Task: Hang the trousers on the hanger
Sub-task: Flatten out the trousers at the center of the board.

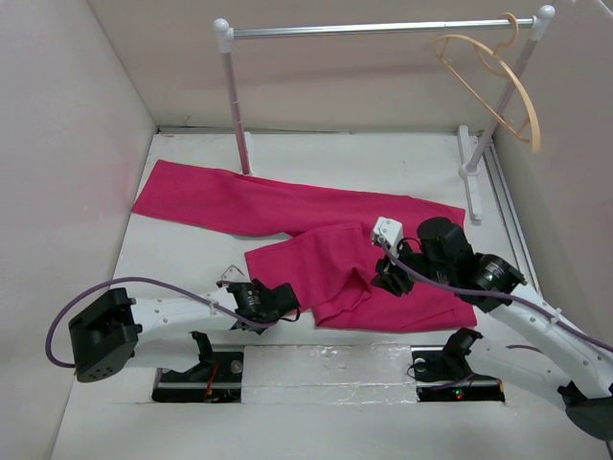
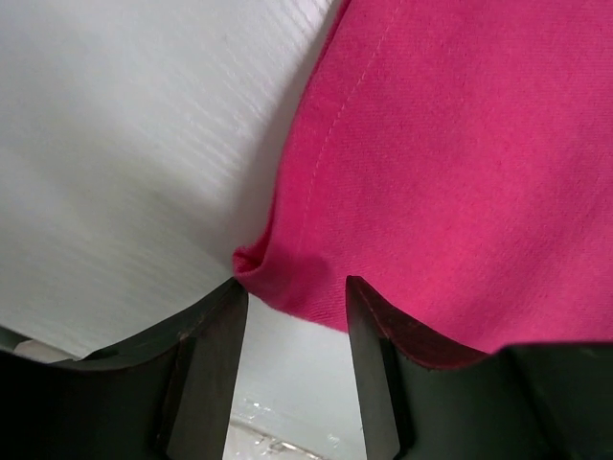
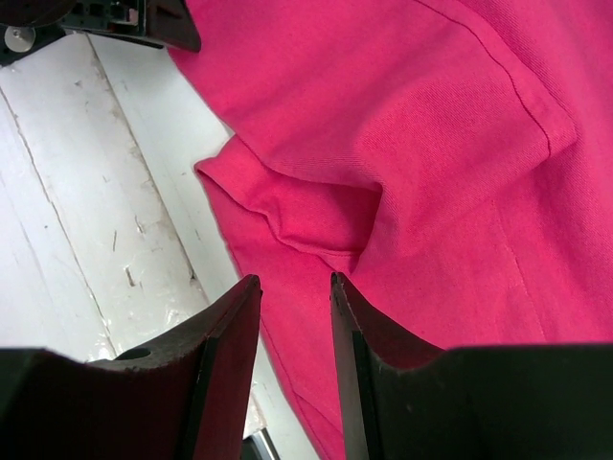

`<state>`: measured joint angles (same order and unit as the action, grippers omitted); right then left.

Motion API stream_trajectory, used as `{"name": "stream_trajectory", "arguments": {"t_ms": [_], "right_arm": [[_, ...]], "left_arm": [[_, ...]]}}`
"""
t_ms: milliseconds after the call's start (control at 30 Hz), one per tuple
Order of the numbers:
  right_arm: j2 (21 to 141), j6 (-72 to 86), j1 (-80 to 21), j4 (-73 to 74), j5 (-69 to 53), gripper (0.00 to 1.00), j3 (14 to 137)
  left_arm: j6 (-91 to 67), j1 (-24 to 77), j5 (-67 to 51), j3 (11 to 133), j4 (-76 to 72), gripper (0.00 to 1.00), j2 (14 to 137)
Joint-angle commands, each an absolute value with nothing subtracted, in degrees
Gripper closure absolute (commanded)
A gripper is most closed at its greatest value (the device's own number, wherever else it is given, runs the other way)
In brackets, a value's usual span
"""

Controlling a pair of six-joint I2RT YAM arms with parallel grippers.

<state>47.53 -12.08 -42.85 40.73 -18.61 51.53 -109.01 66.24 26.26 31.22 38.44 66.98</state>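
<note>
— How many garments?
— One: a single pair of pink trousers (image 1: pixel 220 201).
— Hangers?
— One wooden hanger (image 1: pixel 533 132), and one rail frame (image 1: pixel 383 29).
— And the machines?
— Two arms, the left arm (image 1: pixel 172 314) and the right arm (image 1: pixel 546 321). Two grippers as well, the left gripper (image 2: pixel 292 287) and the right gripper (image 3: pixel 295 280), each with two fingers.

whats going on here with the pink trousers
The robot is working on pink trousers lying partly folded on the table. The left hand sits open at the fabric's near edge, the right hand open over a fold. Neither grips yet. The wooden hanger hangs bare on the rail, back right.
</note>
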Motion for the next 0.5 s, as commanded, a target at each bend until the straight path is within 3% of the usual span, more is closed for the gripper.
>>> {"name": "stream_trajectory", "arguments": {"t_ms": [0,100,300,400,467], "right_arm": [[47.5,-12.5,-43.4,39.8,-19.3,0.59,51.5],[47.5,-12.2,-43.4,39.3,-19.6,0.59,51.2],[48.3,-12.3,-43.4,39.6,-18.7,0.59,52.8],[48.1,-12.2,-43.4,40.2,-17.4,0.58,53.0],[48.0,-12.0,-42.7,41.4,-15.8,0.51,52.9]], "left_arm": [[-140.7,64.2,31.9,31.3,39.6,0.58,69.3],[-139.8,64.2,31.8,30.4,38.6,0.64,70.0],[-137.7,63.6,33.5,31.3,40.7,0.97,68.9],[-135.2,63.6,37.9,36.4,48.2,1.00,67.0],[-132.3,63.6,41.6,43.5,56.8,1.00,64.9]]}}
